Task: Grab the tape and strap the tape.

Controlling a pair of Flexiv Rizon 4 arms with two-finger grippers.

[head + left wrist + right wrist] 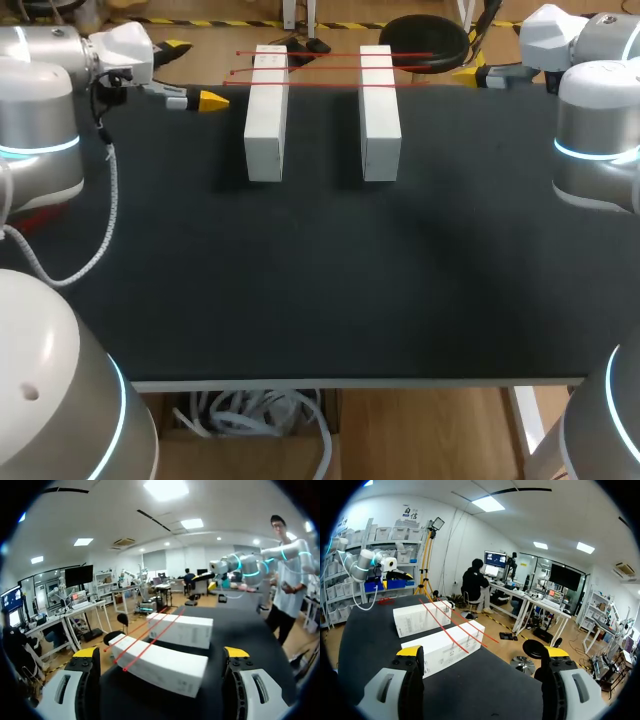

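Three strips of red tape (320,68) lie side by side across the tops of two white boxes, near their far ends, at about 12 o'clock on the table (320,300). The strips bridge the gap between the boxes and stick out past each outer side. The left box (266,120) and the right box (380,120) stand parallel and apart.

Our left gripper (161,652) hangs at 10 o'clock, near the tape's loose ends, its fingers spread wide and gripping nothing. The left box lies straight ahead of it, the other box beyond. Our right gripper (482,651) sits at 2 o'clock, likewise spread wide, facing the right box.

A white cable (105,220) droops from the left arm over the table at 9 o'clock. The surface is matte black with a pale front edge.
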